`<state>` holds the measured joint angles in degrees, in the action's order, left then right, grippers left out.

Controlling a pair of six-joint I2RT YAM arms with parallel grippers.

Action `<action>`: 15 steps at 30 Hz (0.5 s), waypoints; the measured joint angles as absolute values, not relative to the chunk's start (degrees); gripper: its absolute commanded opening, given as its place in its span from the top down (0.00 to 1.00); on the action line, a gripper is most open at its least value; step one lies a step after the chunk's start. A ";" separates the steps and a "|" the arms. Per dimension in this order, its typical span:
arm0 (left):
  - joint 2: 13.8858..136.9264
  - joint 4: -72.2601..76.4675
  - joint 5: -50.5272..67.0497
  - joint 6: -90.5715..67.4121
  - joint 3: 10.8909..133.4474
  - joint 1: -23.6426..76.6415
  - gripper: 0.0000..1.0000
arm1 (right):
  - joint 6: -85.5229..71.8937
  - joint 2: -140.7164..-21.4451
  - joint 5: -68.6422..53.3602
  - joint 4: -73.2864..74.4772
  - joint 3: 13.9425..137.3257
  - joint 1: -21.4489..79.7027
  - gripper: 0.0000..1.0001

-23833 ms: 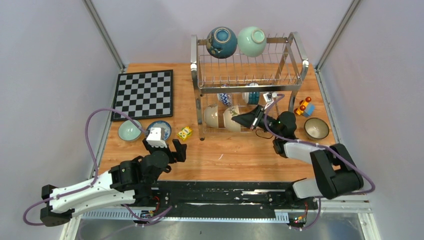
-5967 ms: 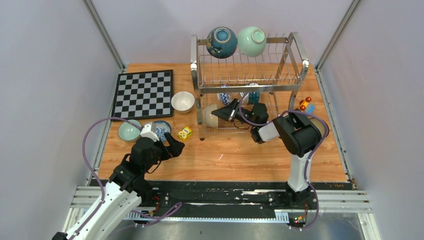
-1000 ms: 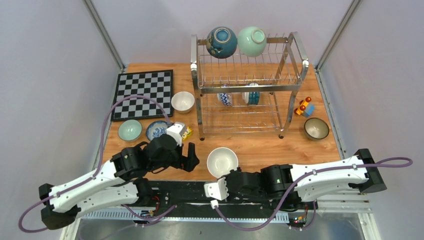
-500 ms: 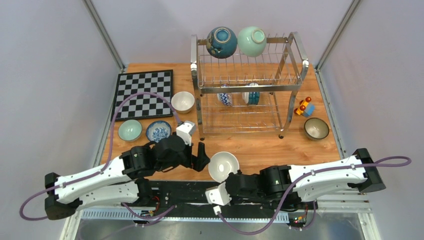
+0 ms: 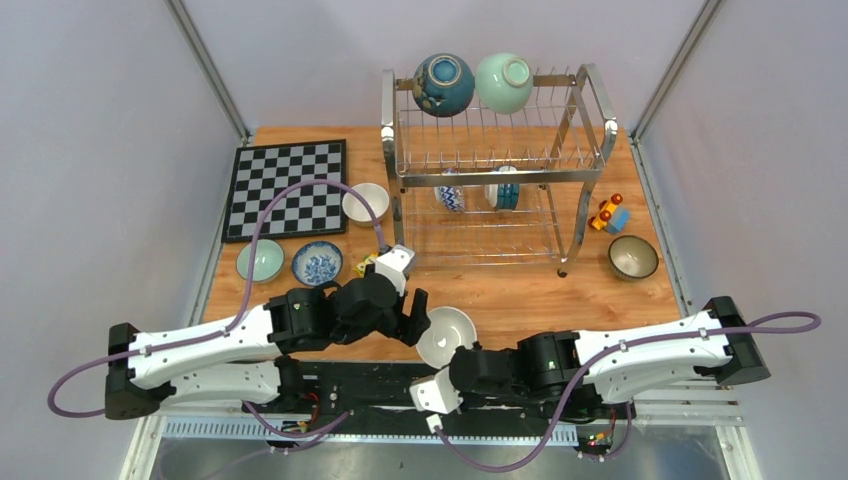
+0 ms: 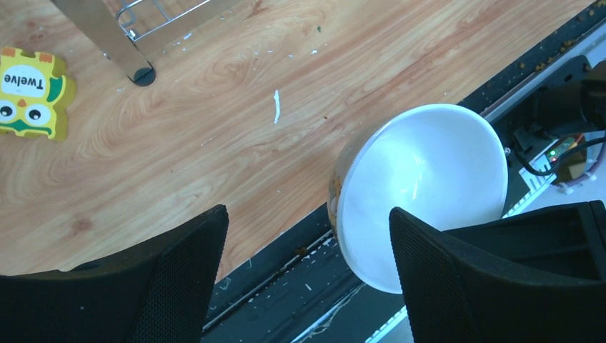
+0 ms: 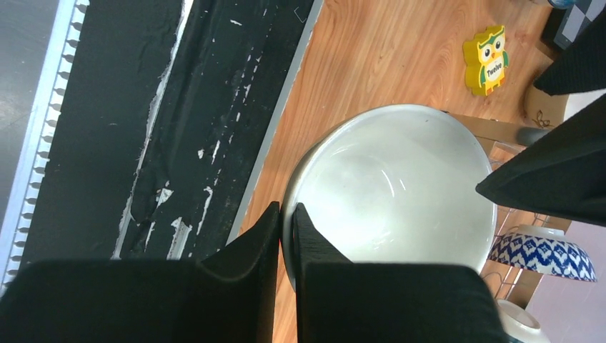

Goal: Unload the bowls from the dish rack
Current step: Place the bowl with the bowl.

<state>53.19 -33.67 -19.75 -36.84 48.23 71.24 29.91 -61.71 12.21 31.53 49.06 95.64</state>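
The wooden table [image 5: 520,290] sits between grey walls in the top view. At its far side you see the dish rack [image 5: 495,170], with a dark blue bowl [image 5: 443,84] and a mint bowl [image 5: 503,82] on the upper tier. The chessboard [image 5: 288,187] lies well to the left of the rack. At the near edge the right gripper [image 5: 457,356] holds a white bowl [image 5: 447,335] tilted, and the left gripper [image 5: 412,320] is just beside it.

In the left wrist view your left gripper [image 6: 307,229] has its jaws wide apart. The white bowl [image 6: 421,193] shows its rim close by one finger [image 6: 472,286]; you cannot tell whether they touch. A yellow block [image 6: 28,93] lies on the wood.

In the right wrist view your right gripper [image 7: 286,218] is pinched on the rim of the white bowl [image 7: 393,186], above the table's near edge.
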 measured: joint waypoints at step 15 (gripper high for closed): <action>58.33 -34.83 -19.44 -34.87 50.26 72.20 0.34 | 30.11 -63.16 10.90 31.59 49.58 95.64 1.00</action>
<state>58.33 -34.83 -19.44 -34.87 50.26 72.20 30.11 -63.16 10.90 31.59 49.58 95.64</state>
